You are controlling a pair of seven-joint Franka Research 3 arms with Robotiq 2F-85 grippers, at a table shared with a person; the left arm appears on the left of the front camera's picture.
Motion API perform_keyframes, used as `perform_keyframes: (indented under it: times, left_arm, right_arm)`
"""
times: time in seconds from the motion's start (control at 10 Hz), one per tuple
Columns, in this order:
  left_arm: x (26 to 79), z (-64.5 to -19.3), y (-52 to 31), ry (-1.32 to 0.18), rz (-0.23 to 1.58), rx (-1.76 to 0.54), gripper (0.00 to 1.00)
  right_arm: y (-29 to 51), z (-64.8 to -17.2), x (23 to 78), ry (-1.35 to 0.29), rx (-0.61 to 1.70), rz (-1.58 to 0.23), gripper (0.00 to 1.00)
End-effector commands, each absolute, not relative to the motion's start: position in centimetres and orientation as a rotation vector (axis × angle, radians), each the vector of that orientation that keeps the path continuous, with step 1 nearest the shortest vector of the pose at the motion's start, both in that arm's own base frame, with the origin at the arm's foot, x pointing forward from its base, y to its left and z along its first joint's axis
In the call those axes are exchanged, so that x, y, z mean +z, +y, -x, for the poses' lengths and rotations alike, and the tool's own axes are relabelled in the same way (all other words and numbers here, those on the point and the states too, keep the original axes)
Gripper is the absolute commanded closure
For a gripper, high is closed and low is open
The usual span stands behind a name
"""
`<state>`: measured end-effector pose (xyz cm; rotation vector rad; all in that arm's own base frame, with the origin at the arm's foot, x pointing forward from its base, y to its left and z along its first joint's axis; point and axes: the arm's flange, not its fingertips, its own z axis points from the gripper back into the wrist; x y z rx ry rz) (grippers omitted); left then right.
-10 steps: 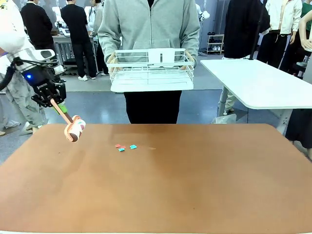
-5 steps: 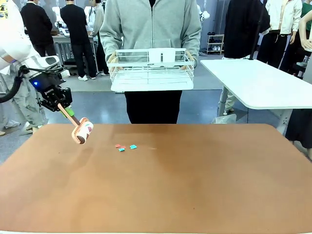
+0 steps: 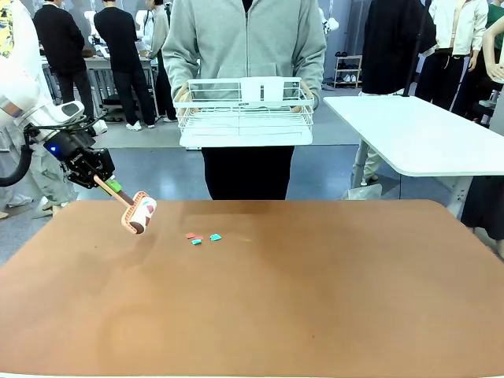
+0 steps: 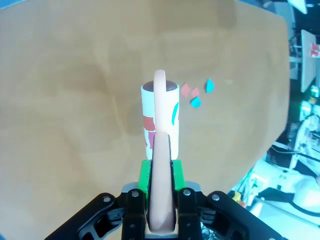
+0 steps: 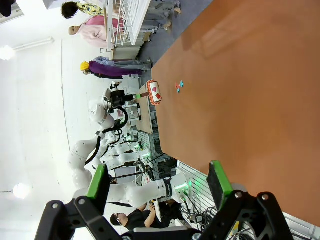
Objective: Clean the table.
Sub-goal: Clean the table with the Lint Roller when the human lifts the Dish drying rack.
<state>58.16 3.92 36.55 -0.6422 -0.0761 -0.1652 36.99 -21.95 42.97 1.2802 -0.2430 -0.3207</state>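
**Roller carried nearer the scraps, not yet on them**

Our left gripper (image 3: 96, 178) was clamped tight on the handle of the lint roller (image 3: 139, 213). Over the last second we had swung its head in from the far left corner of the table (image 3: 315, 299) toward the small red and teal paper scraps (image 3: 201, 237) near the far edge. It hung just short of them, so we judged the rolling pass was still to do. Our right gripper (image 5: 158, 181) stood wide and empty, well apart. Beyond the far edge a person held a white wire basket (image 3: 244, 114).
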Motion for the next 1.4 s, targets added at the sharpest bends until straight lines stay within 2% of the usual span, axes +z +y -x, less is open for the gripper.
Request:
perform_keyframes:
  times: [0.0, 0.5, 0.6, 1.3]
  left_arm:
    - [35.8, -58.8, 4.3, -0.066, 0.742, -0.193, 0.79]
    - [34.5, -58.9, 4.3, -0.102, 0.781, -0.166, 0.79]
    - [33.7, -58.4, 3.7, -0.056, 0.729, -0.173, 0.79]
    - [32.9, -59.5, 3.1, -0.092, 0.732, -0.164, 0.79]
  right_arm:
    - [-21.9, -36.8, 43.4, -0.251, -0.316, -1.289, 0.0]
    - [-21.9, -36.8, 43.4, -0.251, -0.316, -1.289, 0.0]
    - [-21.9, -36.8, 43.4, -0.251, -0.316, -1.289, 0.0]
    - [-21.9, -36.8, 43.4, -0.251, -0.316, -1.289, 0.0]
